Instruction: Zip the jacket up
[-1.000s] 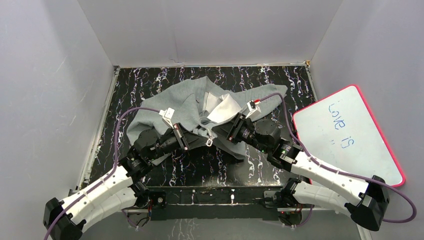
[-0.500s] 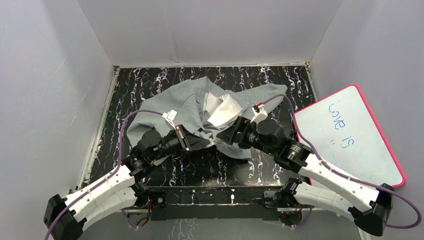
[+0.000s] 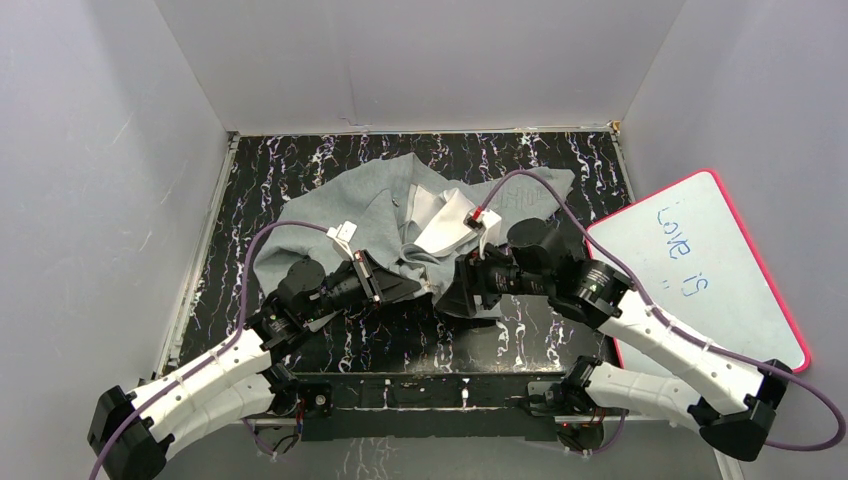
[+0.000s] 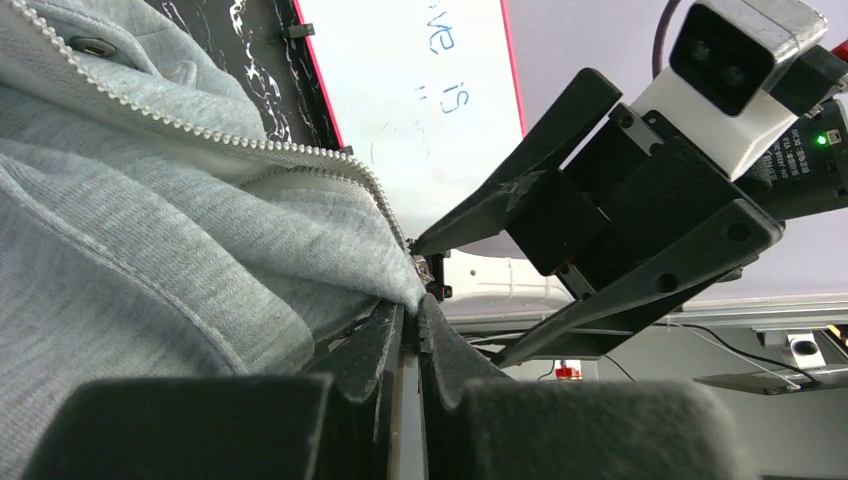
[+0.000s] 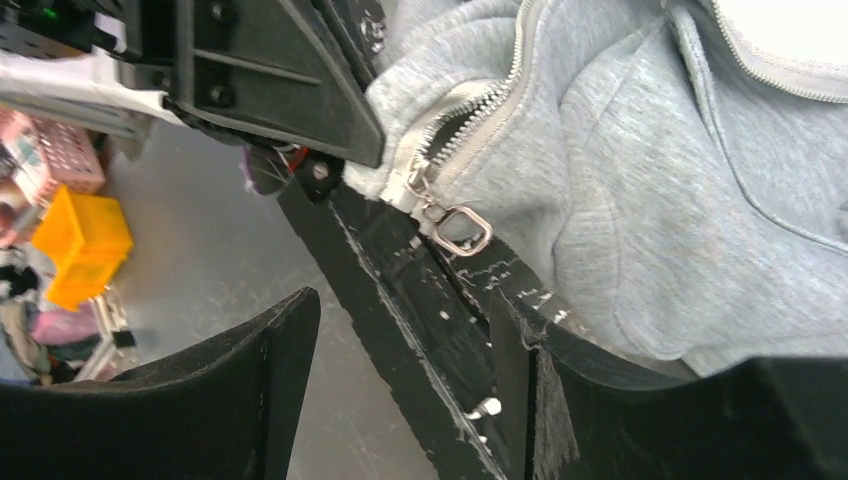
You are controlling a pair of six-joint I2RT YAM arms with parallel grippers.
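The light grey jacket (image 3: 375, 215) lies crumpled mid-table with its white lining showing. My left gripper (image 3: 428, 289) is shut on the jacket's bottom corner (image 4: 330, 235), right beside the zipper teeth (image 4: 200, 130). The metal zipper slider (image 5: 420, 185) and its ring pull (image 5: 457, 226) hang at that corner. My right gripper (image 5: 400, 335) is open, its fingers (image 5: 265, 345) in the air just below the pull, and nothing sits between them. In the left wrist view the right gripper (image 4: 457, 300) faces mine, spread wide, tips close to the held corner.
A red-rimmed whiteboard (image 3: 700, 265) with blue writing leans at the right. Grey walls enclose the black marbled table (image 3: 300, 160). The table's near edge (image 5: 400, 300) runs under both grippers. An orange crate (image 5: 85, 235) sits on the floor below.
My right gripper has opened and swung toward the near edge, closing in on the left gripper. My left gripper has barely moved, still holding the jacket corner.
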